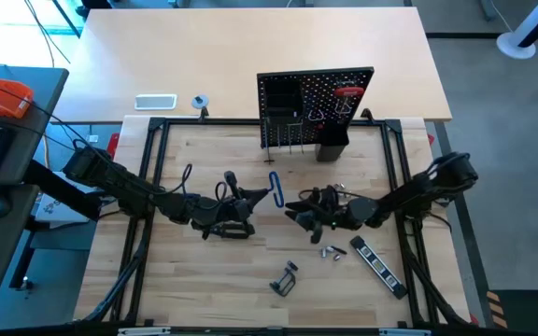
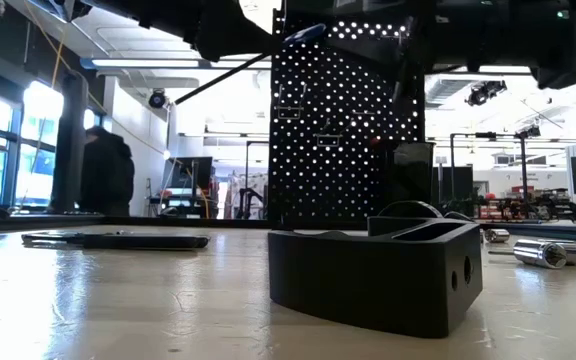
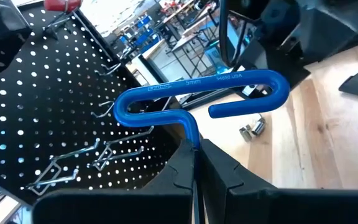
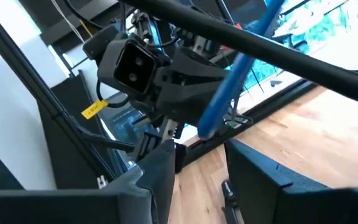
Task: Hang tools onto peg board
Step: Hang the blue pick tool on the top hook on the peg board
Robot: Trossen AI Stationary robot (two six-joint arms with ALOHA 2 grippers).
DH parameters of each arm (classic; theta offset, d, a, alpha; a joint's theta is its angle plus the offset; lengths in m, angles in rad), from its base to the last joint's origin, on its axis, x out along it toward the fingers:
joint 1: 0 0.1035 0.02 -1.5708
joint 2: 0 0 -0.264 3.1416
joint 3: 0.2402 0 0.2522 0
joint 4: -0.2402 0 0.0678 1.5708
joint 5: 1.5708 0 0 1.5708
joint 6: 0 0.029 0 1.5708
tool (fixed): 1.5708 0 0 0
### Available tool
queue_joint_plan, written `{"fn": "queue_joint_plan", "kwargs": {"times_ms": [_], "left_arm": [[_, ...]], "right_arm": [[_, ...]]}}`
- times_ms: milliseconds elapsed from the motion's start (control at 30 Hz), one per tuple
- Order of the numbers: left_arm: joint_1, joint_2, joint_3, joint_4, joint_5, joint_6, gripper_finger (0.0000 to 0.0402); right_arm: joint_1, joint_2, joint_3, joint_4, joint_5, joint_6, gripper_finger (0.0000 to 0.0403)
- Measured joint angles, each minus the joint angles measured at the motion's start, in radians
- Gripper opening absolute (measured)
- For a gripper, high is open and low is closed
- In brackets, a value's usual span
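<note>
The peg board (image 1: 316, 103) stands upright at the table's far edge, with hooks (image 3: 114, 149) and a red-handled tool (image 1: 348, 91) on its front. My left gripper (image 1: 255, 201) is at mid-table, shut on a blue-handled hex key (image 3: 197, 96) held above the wood. My right gripper (image 4: 201, 180) faces it from the right, open, with nothing between its fingers. A black clamp (image 1: 285, 278), a black striped bar (image 1: 378, 264) and small silver pieces (image 1: 332, 250) lie flat on the table. My left gripper pinches the hex key between its two fingers, where the blue handle's stem (image 3: 193, 142) meets the thin shaft. The shaft runs back along the fingers. The fingers point about level, toward the right gripper. The key is lifted clear, its looped handle sticking out past the fingertips.
A black bin (image 1: 332, 145) sits at the peg board's foot. The black frame rails (image 1: 157, 168) border the wooden work area. In the low view the clamp (image 2: 378, 270) fills the foreground. Bare wood lies at the near left.
</note>
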Motion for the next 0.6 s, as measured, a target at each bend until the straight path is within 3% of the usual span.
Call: {"fn": "queue_joint_plan", "kwargs": {"times_ms": [133,433,600], "left_arm": [[0.0,0.0,0.0,-0.003,-0.005,0.0,0.0],[-0.003,0.0,0.001,0.011,-0.025,0.018,0.0004],[-0.003,0.003,0.001,0.011,-0.007,0.018,0.0003]], "right_arm": [[0.0,0.033,0.061,-0.004,0.014,-0.048,0.014],[0.0,0.039,0.143,-0.173,0.168,-0.04,0.014],[-0.002,0.039,0.147,-0.185,0.227,-0.039,0.0132]]}}
